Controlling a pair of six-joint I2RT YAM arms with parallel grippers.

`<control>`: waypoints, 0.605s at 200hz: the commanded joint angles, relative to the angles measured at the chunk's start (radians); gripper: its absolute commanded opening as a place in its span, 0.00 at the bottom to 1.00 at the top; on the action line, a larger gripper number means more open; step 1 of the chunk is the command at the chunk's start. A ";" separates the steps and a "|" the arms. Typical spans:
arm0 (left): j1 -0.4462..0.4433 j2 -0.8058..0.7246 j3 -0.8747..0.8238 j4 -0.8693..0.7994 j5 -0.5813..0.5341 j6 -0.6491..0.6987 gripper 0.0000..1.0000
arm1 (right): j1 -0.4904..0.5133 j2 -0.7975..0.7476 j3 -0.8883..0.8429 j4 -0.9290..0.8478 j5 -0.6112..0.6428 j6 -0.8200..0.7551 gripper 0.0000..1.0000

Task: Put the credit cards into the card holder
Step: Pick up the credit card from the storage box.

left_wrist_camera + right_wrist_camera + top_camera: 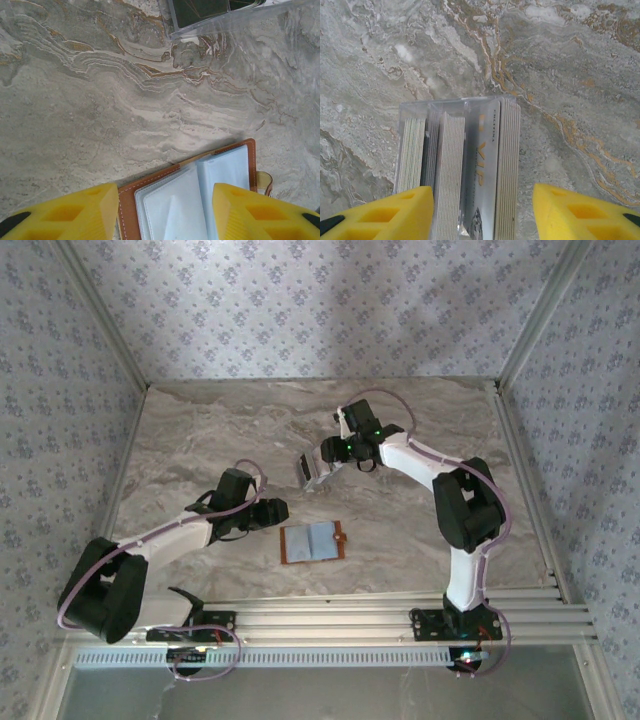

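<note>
right gripper (pixel 482 202) part open, empty, straddling credit cards (pixel 492 160) upright in clear box (pixel 415 111) | left gripper (pixel 165 205) open, empty, over open card holder (pixel 220 175) | pinch just 1 card, lift straight.

Robot test booth, lab-type rig: marble-look surface (pixel 210 440) boxed by patterned wallpaper panels (pixel 300 300), aluminium corner posts (pixel 100 315), extruded rail (pixel 330 612) carrying two arm bases (pixel 455 622).

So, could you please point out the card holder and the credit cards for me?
card holder (pixel 312 542), top external view, on its open inner pockets.
credit cards (pixel 482 170), right wrist view, on the VIP card's face.
</note>
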 commanded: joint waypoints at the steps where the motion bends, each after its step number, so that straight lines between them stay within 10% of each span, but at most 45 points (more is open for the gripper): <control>1: 0.001 -0.019 0.004 0.001 -0.001 0.015 0.52 | -0.004 0.030 0.039 -0.030 -0.006 -0.019 0.57; 121: 0.001 -0.009 0.008 0.000 0.000 0.017 0.53 | 0.019 0.002 0.037 -0.013 -0.075 -0.015 0.56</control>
